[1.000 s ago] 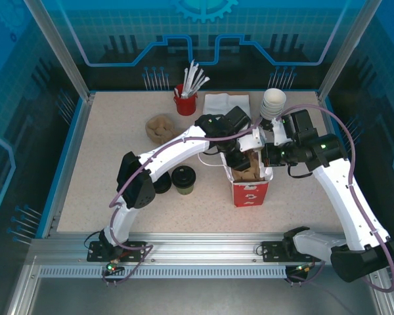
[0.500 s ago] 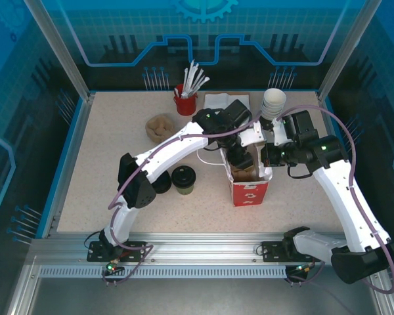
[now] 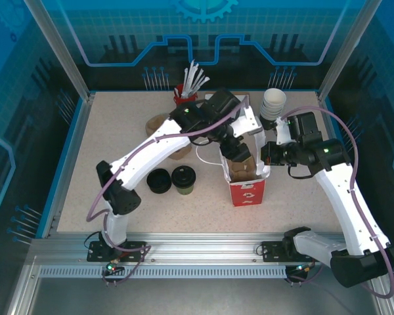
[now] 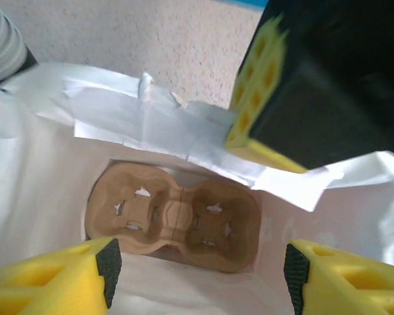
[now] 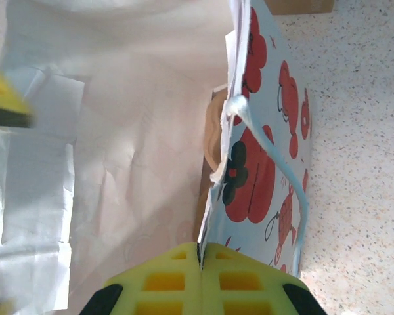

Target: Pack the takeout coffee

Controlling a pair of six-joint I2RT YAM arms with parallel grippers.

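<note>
Pinches bag rim with right end effector; hangs left end effector spread over carrier. Risks losing pinch and collapsing bag, or toppling coffee at 9 o'clock.

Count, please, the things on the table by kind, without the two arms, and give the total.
Paper bag: 1
Lidded coffee cup: 1
Stack of black lids: 1
Stack of white cups: 1
Red cup of white sticks: 1
Brown pulp carriers: 2, one in the bag, one on the table
Brown holder of white napkins: 1
Total: 8
</note>
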